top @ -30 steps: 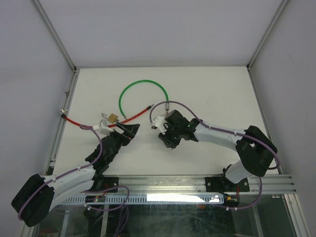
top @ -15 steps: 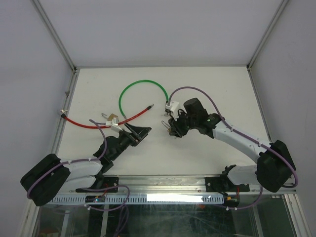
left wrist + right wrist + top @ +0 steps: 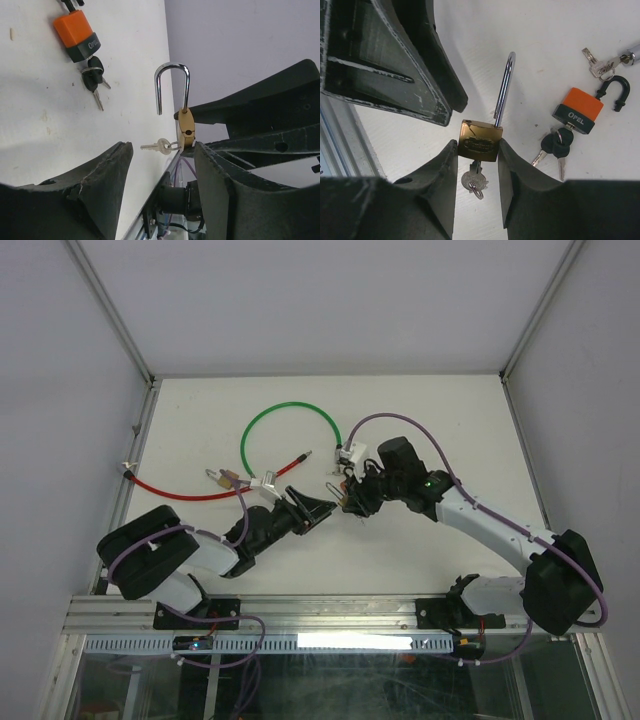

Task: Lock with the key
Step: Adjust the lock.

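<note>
Padlock [image 3: 480, 141], clamped in narrowed right end effector [image 3: 476, 147]

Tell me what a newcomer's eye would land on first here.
The brass padlock, with its shackle open and a key in its base, is pinched between the right gripper's fingers at mid-table. The left gripper faces it with jaws apart, one finger close beside the lock. Nearby on the table lie an orange padlock with black keys, and farther back a green cable loop.
</note>
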Robot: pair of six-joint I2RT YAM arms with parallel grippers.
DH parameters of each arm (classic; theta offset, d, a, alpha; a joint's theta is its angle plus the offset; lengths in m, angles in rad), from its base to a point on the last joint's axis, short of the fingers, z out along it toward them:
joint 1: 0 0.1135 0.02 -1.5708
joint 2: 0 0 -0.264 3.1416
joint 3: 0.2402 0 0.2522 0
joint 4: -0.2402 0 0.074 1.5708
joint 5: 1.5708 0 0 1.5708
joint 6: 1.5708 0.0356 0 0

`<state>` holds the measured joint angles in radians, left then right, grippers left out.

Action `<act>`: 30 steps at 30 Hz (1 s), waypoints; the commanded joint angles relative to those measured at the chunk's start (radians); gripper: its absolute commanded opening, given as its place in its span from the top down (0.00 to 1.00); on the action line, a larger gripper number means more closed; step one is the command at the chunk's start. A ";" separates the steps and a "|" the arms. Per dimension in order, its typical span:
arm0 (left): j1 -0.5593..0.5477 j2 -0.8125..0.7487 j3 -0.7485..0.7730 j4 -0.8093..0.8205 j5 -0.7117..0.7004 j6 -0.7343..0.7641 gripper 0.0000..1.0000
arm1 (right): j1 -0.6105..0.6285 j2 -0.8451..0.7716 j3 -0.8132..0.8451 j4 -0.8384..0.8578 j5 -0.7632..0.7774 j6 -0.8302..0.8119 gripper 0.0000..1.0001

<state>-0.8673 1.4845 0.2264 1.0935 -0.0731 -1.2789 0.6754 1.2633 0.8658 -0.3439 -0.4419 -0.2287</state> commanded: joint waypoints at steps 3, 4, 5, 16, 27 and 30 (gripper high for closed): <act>-0.029 0.100 0.063 0.282 0.041 -0.053 0.45 | -0.003 -0.027 -0.007 0.060 -0.037 0.004 0.96; -0.033 0.108 0.068 0.288 0.043 -0.055 0.46 | -0.003 -0.025 -0.007 0.061 -0.037 0.003 0.96; -0.035 0.114 0.072 0.290 0.041 -0.054 0.46 | -0.002 -0.025 -0.007 0.060 -0.039 0.004 0.96; -0.047 0.127 0.101 0.275 0.024 -0.034 0.55 | 0.001 -0.015 -0.011 0.059 -0.048 -0.004 0.96; -0.047 0.134 0.106 0.272 0.015 -0.027 0.70 | 0.028 0.002 -0.014 0.053 -0.045 -0.026 0.96; -0.047 0.139 0.109 0.281 0.022 -0.025 0.81 | 0.032 0.005 -0.015 0.052 -0.046 -0.029 0.96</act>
<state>-0.9043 1.6161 0.3061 1.1728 -0.0505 -1.3056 0.6876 1.2747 0.8520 -0.3485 -0.4488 -0.2478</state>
